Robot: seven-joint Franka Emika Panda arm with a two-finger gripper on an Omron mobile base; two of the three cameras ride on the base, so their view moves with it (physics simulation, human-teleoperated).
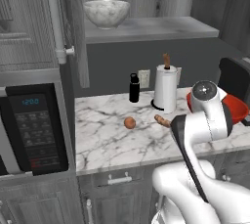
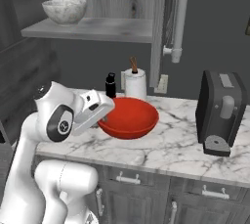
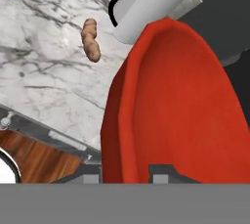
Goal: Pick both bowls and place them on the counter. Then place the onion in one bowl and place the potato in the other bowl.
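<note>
Pincer (image 3: 156, 169) clamps red bowl's (image 2: 129, 118) near rim above the counter (image 2: 171, 149).

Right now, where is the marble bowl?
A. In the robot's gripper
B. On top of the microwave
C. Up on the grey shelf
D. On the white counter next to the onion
C. The marble bowl sits up on the grey shelf, well above the counter; the one at the gripper is the red bowl.
</note>
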